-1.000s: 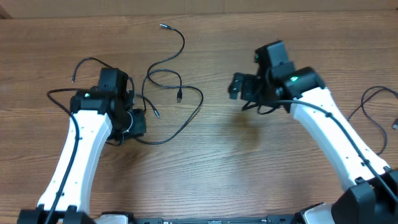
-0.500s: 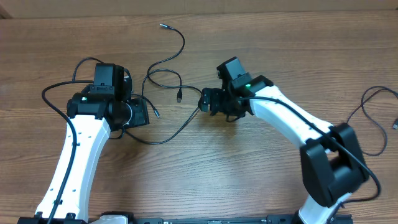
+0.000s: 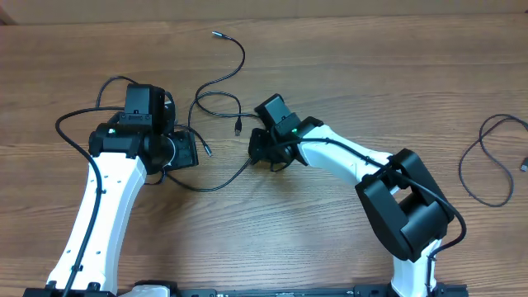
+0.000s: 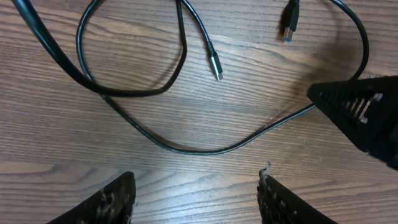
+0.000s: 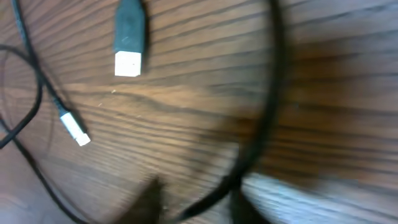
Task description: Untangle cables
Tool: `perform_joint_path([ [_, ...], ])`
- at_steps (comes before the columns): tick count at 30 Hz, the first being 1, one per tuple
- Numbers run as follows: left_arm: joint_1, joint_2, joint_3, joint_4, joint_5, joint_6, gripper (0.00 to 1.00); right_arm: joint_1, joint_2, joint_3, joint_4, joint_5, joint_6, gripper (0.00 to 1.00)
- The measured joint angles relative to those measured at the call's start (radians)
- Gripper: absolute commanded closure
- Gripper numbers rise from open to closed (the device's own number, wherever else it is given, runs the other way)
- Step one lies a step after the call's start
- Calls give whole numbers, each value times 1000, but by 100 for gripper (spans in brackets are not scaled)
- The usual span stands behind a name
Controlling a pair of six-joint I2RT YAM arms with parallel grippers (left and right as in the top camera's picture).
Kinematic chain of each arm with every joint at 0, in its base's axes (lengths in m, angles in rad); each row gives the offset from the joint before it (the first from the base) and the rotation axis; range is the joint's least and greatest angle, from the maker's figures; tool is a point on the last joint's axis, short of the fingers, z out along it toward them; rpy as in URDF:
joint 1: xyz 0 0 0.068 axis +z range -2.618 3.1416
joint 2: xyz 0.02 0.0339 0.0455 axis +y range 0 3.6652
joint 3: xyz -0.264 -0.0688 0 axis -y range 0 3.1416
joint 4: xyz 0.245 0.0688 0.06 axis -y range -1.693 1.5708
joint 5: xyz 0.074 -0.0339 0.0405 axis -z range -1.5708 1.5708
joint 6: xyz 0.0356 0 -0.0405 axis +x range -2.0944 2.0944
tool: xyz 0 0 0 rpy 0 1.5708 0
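The thin black cables (image 3: 216,188) lie loosely looped on the wood between my two arms, with a plug (image 3: 216,34) at the far end and a USB plug (image 3: 238,128) in the middle. My left gripper (image 3: 191,153) is at the loops' left side. It stands open (image 4: 199,202) over bare wood, just short of a cable curve (image 4: 199,149) and a silvery plug (image 4: 216,65). My right gripper (image 3: 257,148) is low over the loop's right side. Its wrist view is blurred: a cable strand (image 5: 270,93) runs down between the close-set fingertips of that gripper (image 5: 199,202).
A separate black cable (image 3: 487,165) loops at the table's right edge. The left arm's own thick cable (image 3: 74,124) arcs out to the left. The right wrist view shows the USB plug (image 5: 129,40) and a small silvery plug (image 5: 74,129).
The right arm has swung left across the table to the tangle, and its fingers have drawn together around a strand. The left gripper opened and shifted slightly, then stayed still.
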Motion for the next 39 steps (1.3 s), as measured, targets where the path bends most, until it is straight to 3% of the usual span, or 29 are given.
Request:
perform_joint_path([
  [5, 0, 0, 0, -14, 0, 0, 37, -13, 0, 5, -60, 22, -4, 96],
  [10, 0, 0, 0, -17, 0, 0, 37, -117, -3, 94, -321, 88, -109, 96],
  [16, 0, 0, 0, -7, 0, 0, 35, -286, -74, 484, -708, 150, -328, 96],
  [19, 0, 0, 0, -5, 1, 0, 35, -343, -119, 682, -790, 161, -374, 96],
  [23, 0, 0, 0, -3, 1, 0, 35, -430, -172, 892, -821, 176, -408, 96],
  [30, 0, 0, 0, -3, 1, 0, 34, -583, -173, 1065, -791, 185, -421, 96],
  [39, 0, 0, 0, 5, 4, 0, 34, -673, -172, 1223, -638, -246, -468, 96],
])
